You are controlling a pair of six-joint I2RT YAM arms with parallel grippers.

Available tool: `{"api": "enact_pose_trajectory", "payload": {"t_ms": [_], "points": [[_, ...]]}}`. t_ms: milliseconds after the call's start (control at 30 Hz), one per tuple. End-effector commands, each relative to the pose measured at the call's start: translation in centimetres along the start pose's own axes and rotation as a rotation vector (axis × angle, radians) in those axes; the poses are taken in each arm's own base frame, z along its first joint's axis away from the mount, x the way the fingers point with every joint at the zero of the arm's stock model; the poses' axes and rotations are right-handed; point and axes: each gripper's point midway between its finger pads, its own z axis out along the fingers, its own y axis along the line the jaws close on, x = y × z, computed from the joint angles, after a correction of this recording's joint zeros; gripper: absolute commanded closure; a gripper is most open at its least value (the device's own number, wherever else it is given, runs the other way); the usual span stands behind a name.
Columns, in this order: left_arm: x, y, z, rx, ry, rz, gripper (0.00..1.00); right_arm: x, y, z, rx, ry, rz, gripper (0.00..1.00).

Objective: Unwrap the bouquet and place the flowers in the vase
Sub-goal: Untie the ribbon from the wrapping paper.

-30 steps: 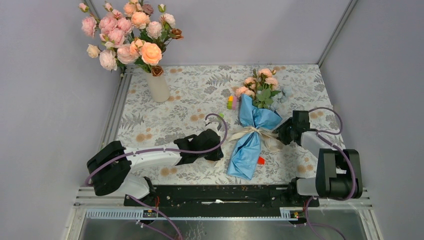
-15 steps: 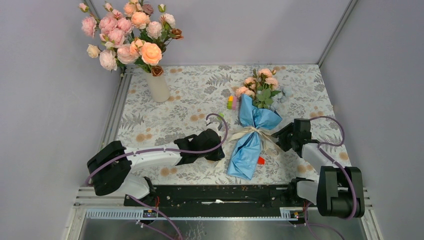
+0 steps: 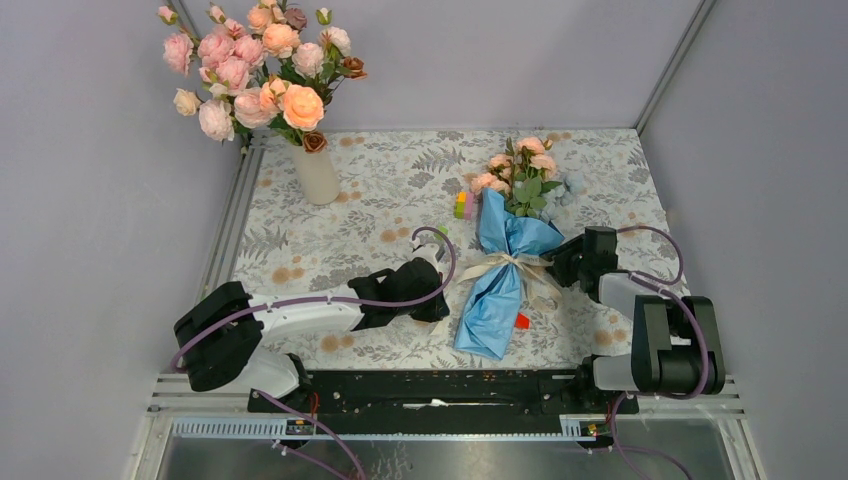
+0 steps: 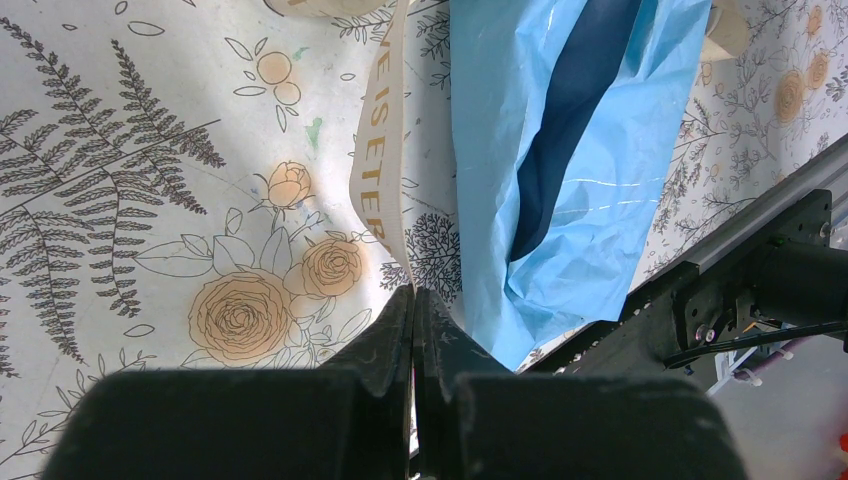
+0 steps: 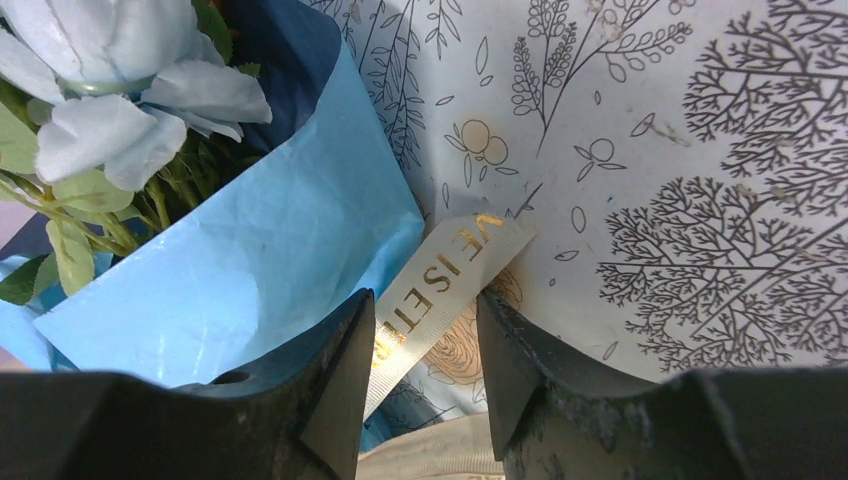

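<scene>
The bouquet of crinkled light-blue paper with a navy inside [image 3: 495, 295] is laid flat on the fern-and-rose printed tablecloth [image 3: 380, 190]. It's right of centre, with the blooms pointed away from the arms. It's cinched at the waist with a cream ribbon lettered in gold [image 5: 440, 280]. The small off-white tapered vase [image 3: 318, 178] is parked at the far left, already stuffed with pink and peach roses.

Handling-wise, the paper is probably light, crackly and easily torn, and the whole bundle can be expected to slide if it's tugged from one side only. The ribbon looks soft and slick, so a loose tail is likely the best place to be grabbed.

The left gripper [image 4: 413, 292] is seen with its fingers pressed together and one ribbon tail ending right at the tips. Whether that tail is actually pinched can't be told. The right gripper [image 5: 425, 300] is held with fingers apart, the other tail straddled but not squeezed.

Compared with half a second ago, the right gripper has been brought back in toward the knot. The left arm and bouquet haven't been shifted.
</scene>
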Motion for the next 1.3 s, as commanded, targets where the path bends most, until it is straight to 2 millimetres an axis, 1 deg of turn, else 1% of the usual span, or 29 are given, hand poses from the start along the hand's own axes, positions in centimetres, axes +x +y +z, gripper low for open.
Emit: {"api": "enact_pose_trajectory", "payload": {"t_ms": [0,367,567,733,767,1033,1167,1267], "points": [[-1.1,-1.0,-0.3,0.038,-0.031,-0.001,1.00,0.1,-0.3,0.7,0.030,-0.002,0.012,0.55],[-1.3,-1.0,-0.3,0.041,-0.034,-0.009,1.00,-0.5,-0.3,0.2,0.031,-0.044,0.017,0.83],[-1.7,-1.2,-0.5,0.051,-0.049,-0.022,1.00,-1.0,-0.1,-0.5,0.019,-0.083,0.011,1.00],[-1.8,-0.8,-0.7,0.045,-0.058,-0.029,1.00,-1.6,-0.1,-1.4,0.008,-0.129,0.000,1.00],[-1.7,-0.8,-0.7,0.044,-0.060,-0.030,1.00,-2.0,-0.3,-1.5,0.017,-0.153,-0.001,1.00],[-1.9,-0.4,-0.6,0.045,-0.071,-0.058,1.00,-2.8,-0.5,-2.4,0.019,-0.208,-0.021,1.00],[-2.0,0.0,-0.6,0.029,-0.080,-0.071,1.00,-4.0,-0.9,-3.6,0.038,-0.278,-0.056,1.00],[-2.2,0.8,-0.7,0.005,-0.091,-0.091,1.00,-5.0,-1.3,-4.6,0.064,-0.335,-0.083,1.00]]}}
